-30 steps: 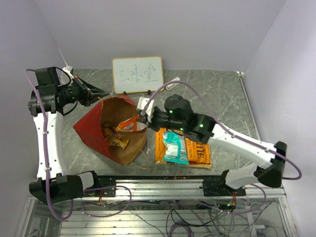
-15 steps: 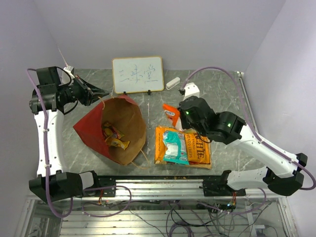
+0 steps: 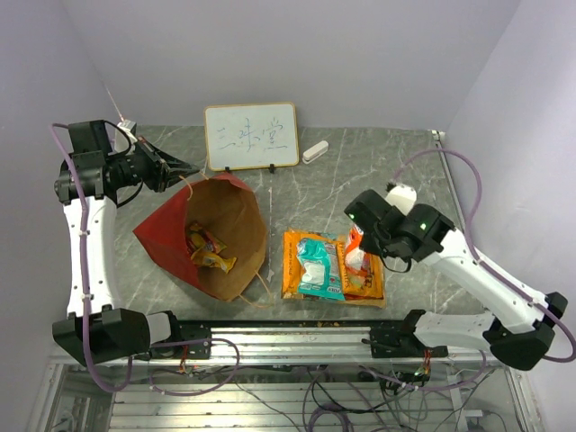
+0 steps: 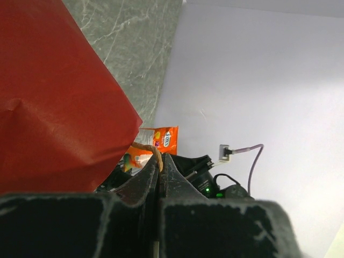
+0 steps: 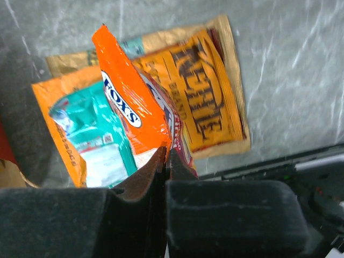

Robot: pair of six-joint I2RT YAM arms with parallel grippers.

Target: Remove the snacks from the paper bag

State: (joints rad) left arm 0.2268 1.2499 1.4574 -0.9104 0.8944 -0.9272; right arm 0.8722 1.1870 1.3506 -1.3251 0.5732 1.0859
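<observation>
The red paper bag (image 3: 166, 236) lies tilted with its brown mouth open, and small yellow and red snacks (image 3: 209, 250) lie inside. My left gripper (image 3: 184, 171) is shut on the bag's tan loop handle (image 4: 152, 151), next to the red bag wall (image 4: 54, 107). My right gripper (image 3: 358, 241) is shut on an orange Fox's packet (image 5: 131, 105), which hangs just above the pile of orange and teal packets lying flat to the right of the paper bag. In the right wrist view that pile lies under the right gripper (image 5: 166, 153).
A small whiteboard (image 3: 251, 135) stands at the back of the marble table, with a white eraser-like block (image 3: 315, 151) to its right. A metal rail (image 3: 297, 335) runs along the near edge. Walls close in at left, back and right.
My right arm has carried the orange packet from the bag's mouth rightward and toward the front, to above the pile of packets. The left arm has kept still on the handle.
</observation>
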